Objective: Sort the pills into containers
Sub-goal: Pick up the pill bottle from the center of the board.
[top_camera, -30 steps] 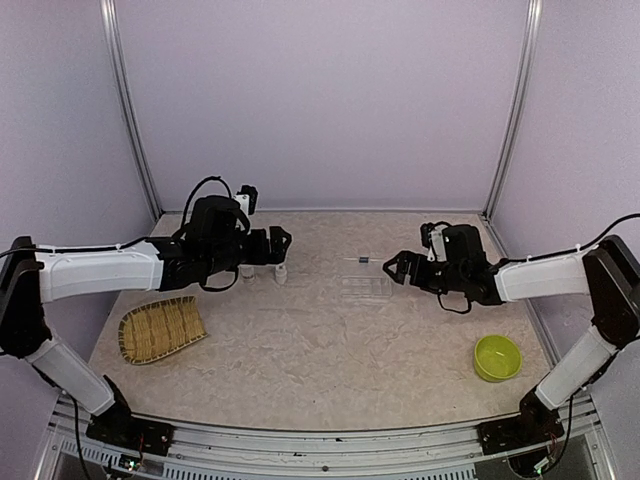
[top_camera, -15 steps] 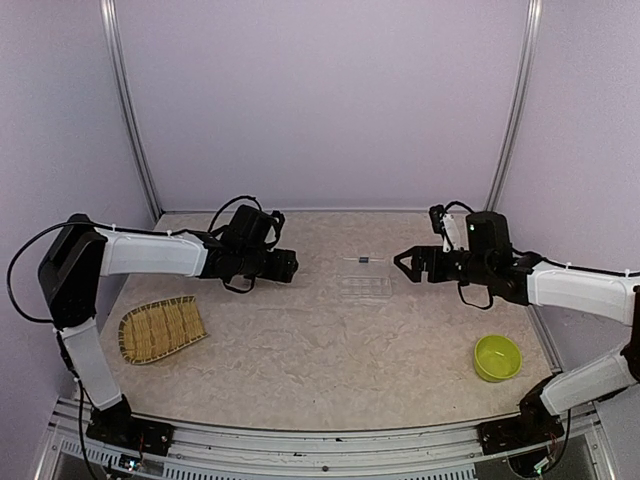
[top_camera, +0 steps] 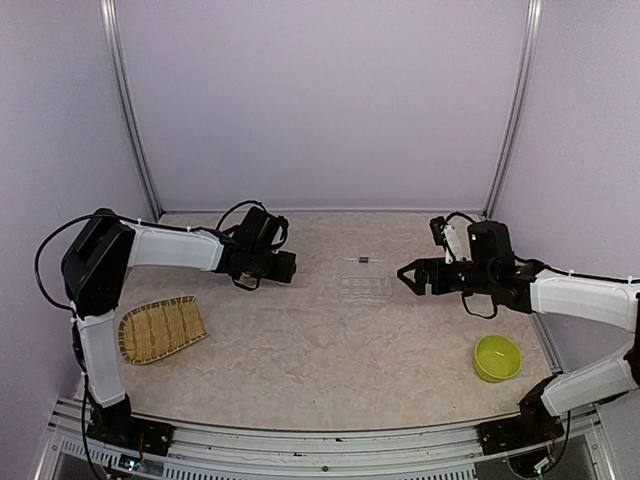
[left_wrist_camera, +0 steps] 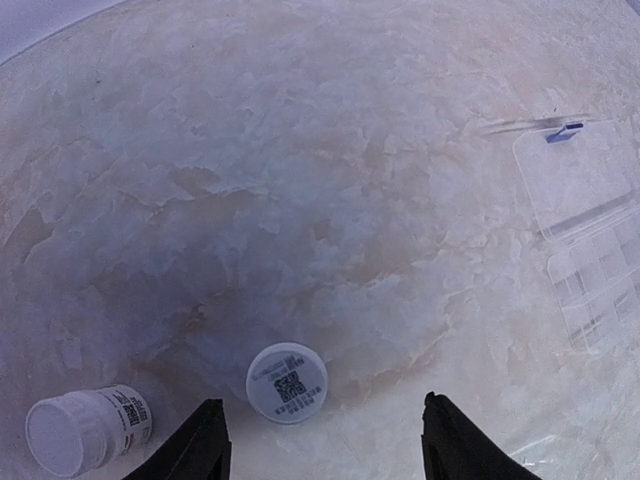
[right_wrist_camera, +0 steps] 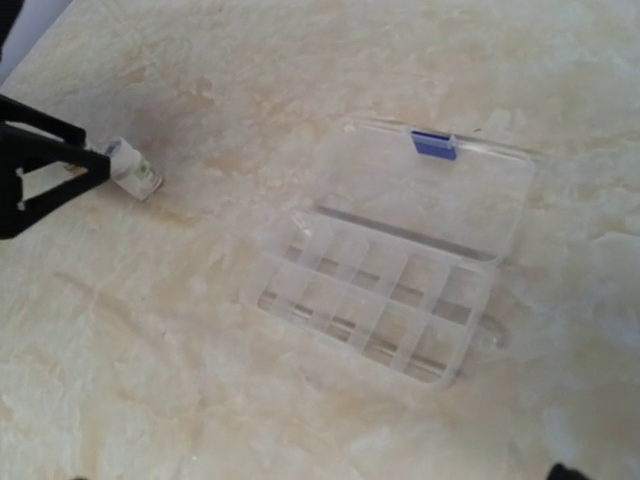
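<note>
— Lilac walls box in a marbled counter (top_camera: 330,370). Why does the bamboo tray (top_camera: 160,328) sit so far left?
— Out of the way, I'd judge. The clear compartment box (right_wrist_camera: 385,300) owns mid-counter, its lid (right_wrist_camera: 430,195) swung flat back so every cell is reachable from above; the lime-green bowl (top_camera: 497,357) waits apart, near right.
— And the arms?
— The right pincer (top_camera: 408,273) hangs just beside the box, spread and empty. The left pincer (left_wrist_camera: 325,450) is spread too, gripping nothing, beside a white pill bottle (left_wrist_camera: 88,428) lying on its side, with a round white cap (left_wrist_camera: 287,382) just ahead of its gap; probably lining up a grasp.
— The pills?
— None visible; presumably bottled.
</note>
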`<state>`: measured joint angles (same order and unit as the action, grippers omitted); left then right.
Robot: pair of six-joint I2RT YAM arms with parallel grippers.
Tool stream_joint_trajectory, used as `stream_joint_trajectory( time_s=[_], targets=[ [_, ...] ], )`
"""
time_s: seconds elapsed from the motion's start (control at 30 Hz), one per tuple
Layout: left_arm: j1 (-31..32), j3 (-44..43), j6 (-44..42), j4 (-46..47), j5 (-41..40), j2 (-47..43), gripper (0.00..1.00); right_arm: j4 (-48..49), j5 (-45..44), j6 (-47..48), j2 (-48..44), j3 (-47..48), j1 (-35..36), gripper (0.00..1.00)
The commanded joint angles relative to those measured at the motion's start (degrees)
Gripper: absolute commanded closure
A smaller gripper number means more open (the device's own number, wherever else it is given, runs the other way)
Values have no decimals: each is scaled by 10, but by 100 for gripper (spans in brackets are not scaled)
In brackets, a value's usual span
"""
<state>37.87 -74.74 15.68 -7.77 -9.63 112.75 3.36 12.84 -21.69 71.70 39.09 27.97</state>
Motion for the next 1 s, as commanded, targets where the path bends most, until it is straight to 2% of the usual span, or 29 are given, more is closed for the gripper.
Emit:
stream_joint_trajectory(
  time_s=[0.0,0.23,0.47,0.83,0.97],
  targets=[
    [-8,-17,-13,-1,-12,20,38,3,1,5,-3,-5,2,3],
    [-19,-13,-11,15,-8,30,45,6,2,2,3,-7,2,4],
    [-20,-29,-15,20,-7,44,46,8,-2,2,6,-6,2,5],
    [-20,-37,-14,20,-2,56,65,12,-6,3,11,-9,2,6],
    [-21,-36,-15,22,-2,54,80,14,-3,4,13,-9,2,6]
  ],
)
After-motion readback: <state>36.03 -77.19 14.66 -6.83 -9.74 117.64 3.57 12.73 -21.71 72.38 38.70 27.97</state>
